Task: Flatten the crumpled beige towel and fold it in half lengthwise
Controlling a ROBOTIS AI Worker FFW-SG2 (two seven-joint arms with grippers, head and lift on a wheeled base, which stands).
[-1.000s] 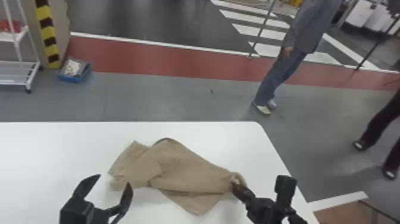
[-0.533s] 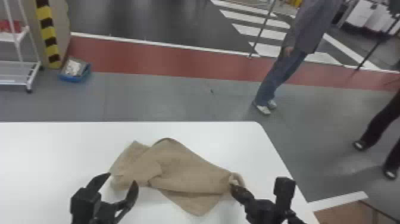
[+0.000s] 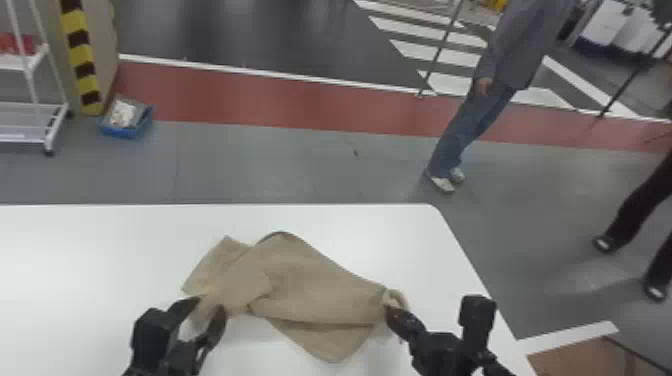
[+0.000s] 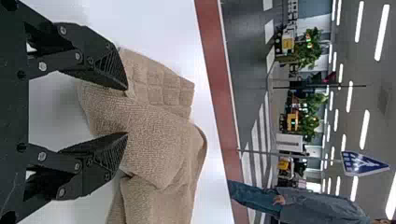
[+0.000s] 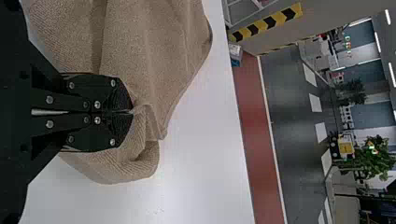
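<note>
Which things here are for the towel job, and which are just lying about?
For the job: crumpled beige towel, white table, right tool shut on the towel, open left tool.

Lying about: blue bin on the floor, white rack.

The right claw (image 3: 394,311) touches a bunched end of the beige towel (image 3: 310,285) on the white table (image 3: 100,250).

We see the left claw (image 3: 210,304) farther right than before — it has come in from beside the towel (image 3: 310,285) to that cloth's left part. Its two fingers have drawn nearer each other — we now find beige fabric between them, the tips apart.
</note>
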